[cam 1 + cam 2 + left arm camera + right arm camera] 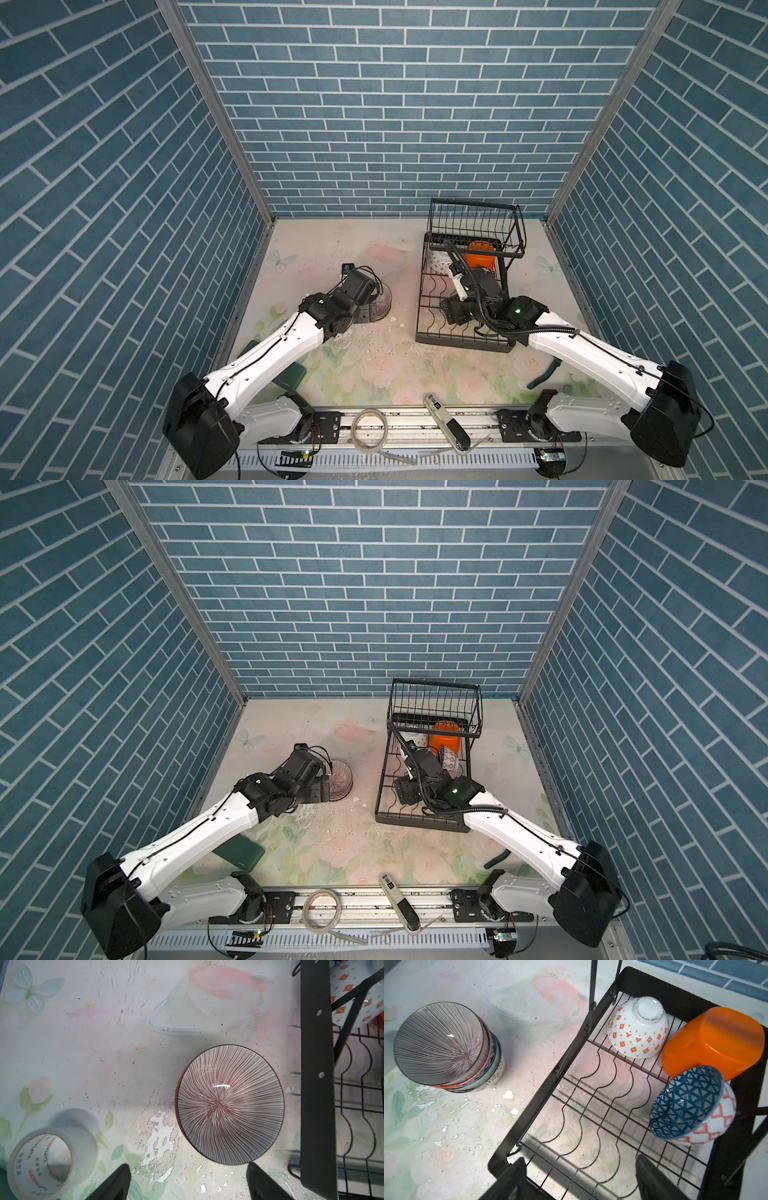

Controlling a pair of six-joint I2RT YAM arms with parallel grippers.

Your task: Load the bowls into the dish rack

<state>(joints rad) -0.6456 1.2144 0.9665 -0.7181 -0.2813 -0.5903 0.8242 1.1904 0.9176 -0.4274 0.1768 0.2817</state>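
My left gripper (188,1167) hangs spread and empty over the stack of bowls (446,1047), which stands on the table (446,1147) just beside the dish rack (542,1088). I'd straddle the near rim of the striped top bowl (229,1105) with 1 finger inside and 1 outside, then lift straight up so the stack doesn't tip. My right gripper (580,1160) hovers over the dish rack, also spread and empty.

The striped ceramic bowl (229,1105) looked glossy-glazed to me; at its three o'clock the dish rack (550,1082) was matt black metal wire. The orange bowl (714,1043) looked smooth, shiny plastic; the floral tabletop (104,1043) was scuffed, flaking.
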